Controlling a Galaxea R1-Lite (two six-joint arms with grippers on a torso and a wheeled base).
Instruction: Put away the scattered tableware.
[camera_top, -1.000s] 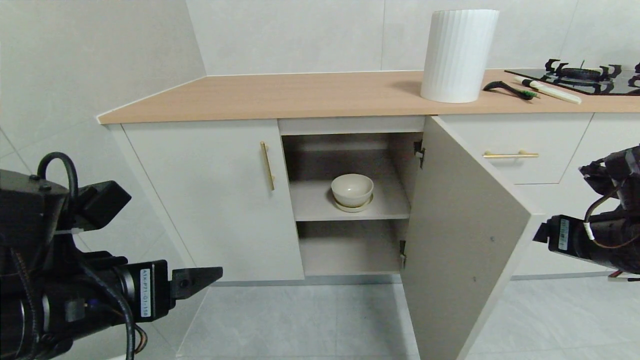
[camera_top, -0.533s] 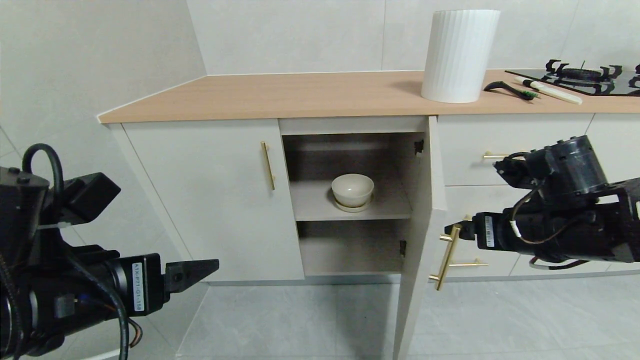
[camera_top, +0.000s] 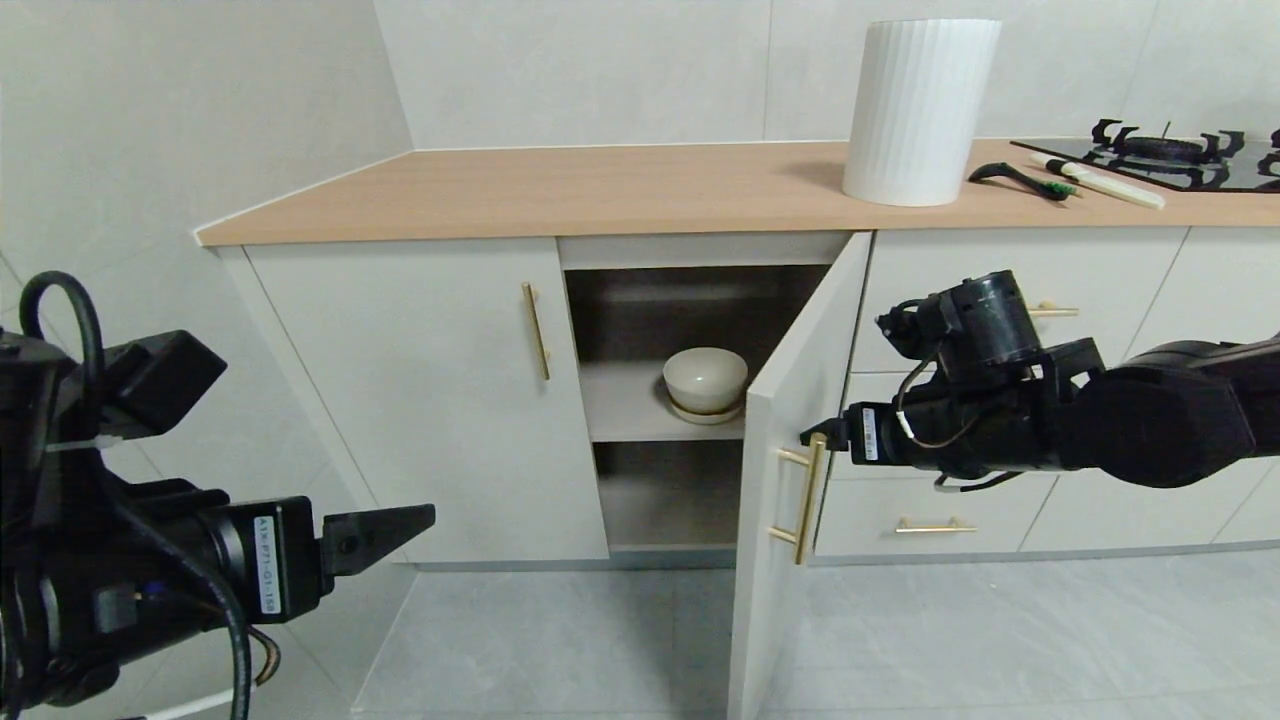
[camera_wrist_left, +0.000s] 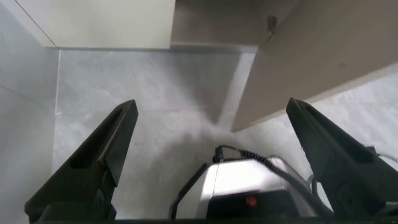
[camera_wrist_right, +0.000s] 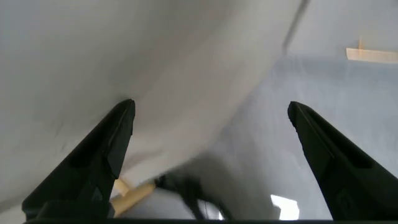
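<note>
A beige bowl (camera_top: 704, 378) sits on a small plate (camera_top: 706, 412) on the middle shelf of the open cabinet. The cabinet door (camera_top: 790, 420) stands partly open, its gold handle (camera_top: 803, 498) facing outward. My right gripper (camera_top: 815, 437) is open, and its tips rest against the door's outer face just above the handle. In the right wrist view the right gripper (camera_wrist_right: 211, 162) has the door panel (camera_wrist_right: 124, 50) close in front of it. My left gripper (camera_top: 395, 535) hangs open low at the left, over the floor, and the left gripper (camera_wrist_left: 211, 155) holds nothing.
On the wooden counter stand a tall white ribbed container (camera_top: 918, 110), a black-handled utensil (camera_top: 1015, 178) and a white utensil (camera_top: 1100, 183) beside the hob (camera_top: 1170, 155). The left cabinet door (camera_top: 420, 400) is closed. Drawers (camera_top: 1020, 270) lie behind my right arm.
The cabinet door has swung from wide open to partly closed. My right arm moved left with it, pressing on its outer face. The left arm barely shifted.
</note>
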